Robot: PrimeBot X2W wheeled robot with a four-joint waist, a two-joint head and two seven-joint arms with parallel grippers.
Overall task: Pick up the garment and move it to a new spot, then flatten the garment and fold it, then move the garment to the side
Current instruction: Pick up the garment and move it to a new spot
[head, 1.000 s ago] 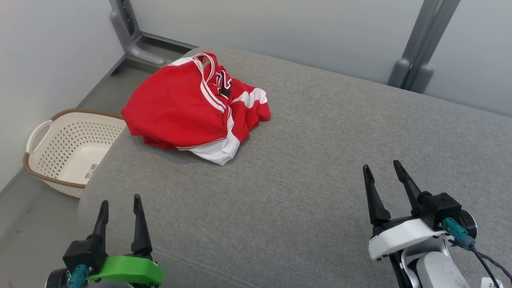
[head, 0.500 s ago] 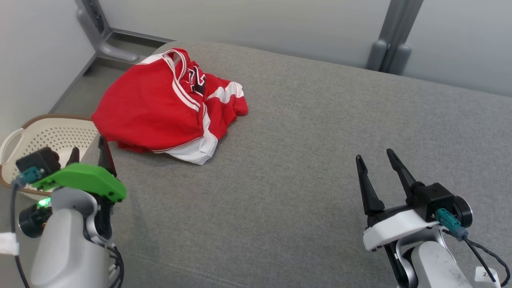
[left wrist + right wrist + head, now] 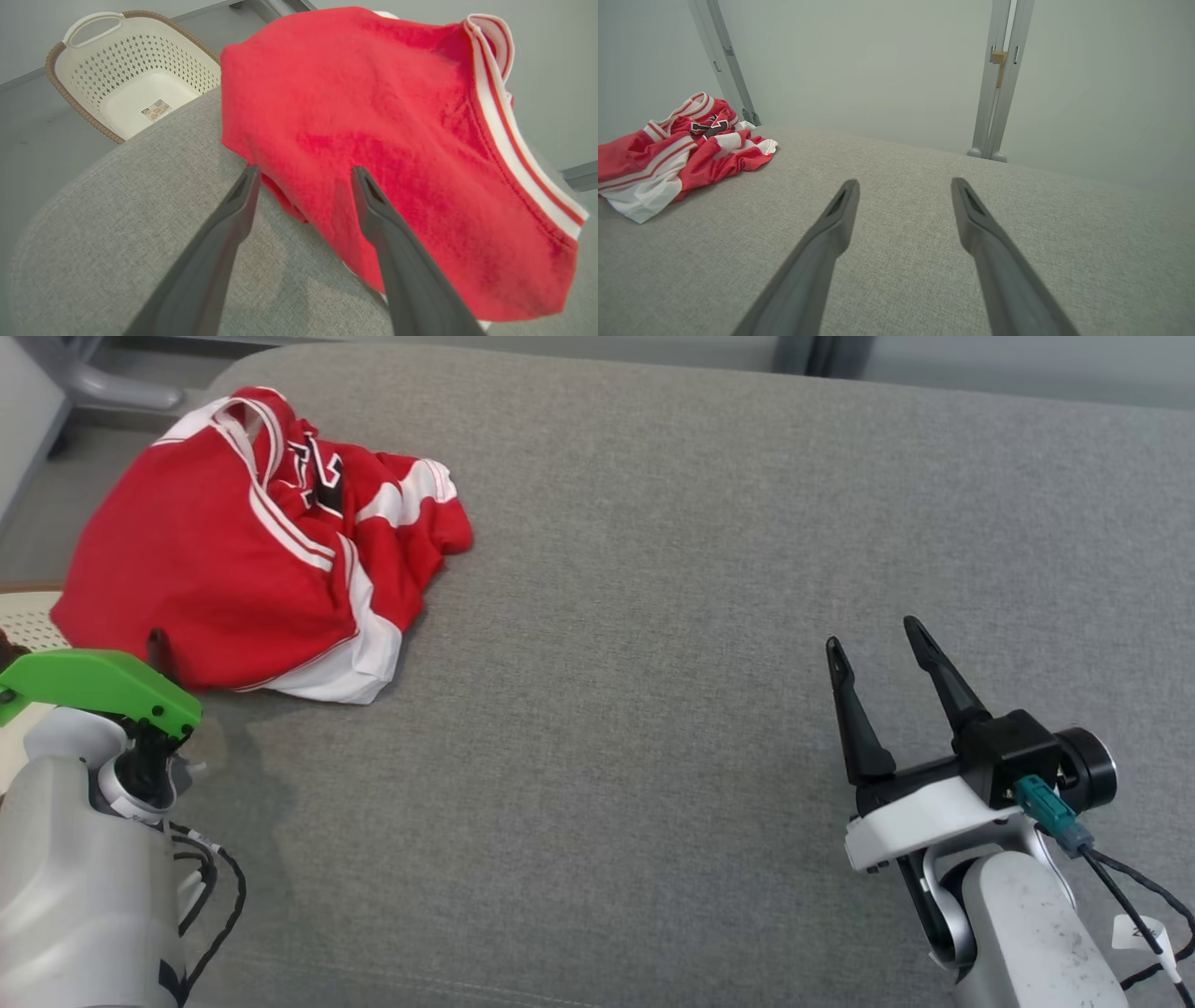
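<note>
The garment (image 3: 233, 560), a crumpled red jersey with white stripes and black lettering, lies at the far left of the grey cushion (image 3: 653, 616). My left gripper (image 3: 304, 172) is open at its near edge. In the left wrist view the right finger lies over red cloth and the left finger over grey fabric beside the hem, with nothing pinched. In the head view its green mount (image 3: 93, 686) hides most of the fingers. My right gripper (image 3: 870, 633) stands open and empty over bare cushion at the right, far from the garment (image 3: 668, 149).
A cream perforated laundry basket (image 3: 140, 60) stands on the floor just beyond the cushion's left edge, close to the garment. Grey metal posts (image 3: 999, 93) and pale wall panels stand behind the cushion. The cushion's rounded corner falls away left of my left gripper.
The head camera has tipped down and turned, shifting the whole picture. My left arm has lowered and reached forward to the garment's near edge. The right gripper has shifted and lowered a little, open.
</note>
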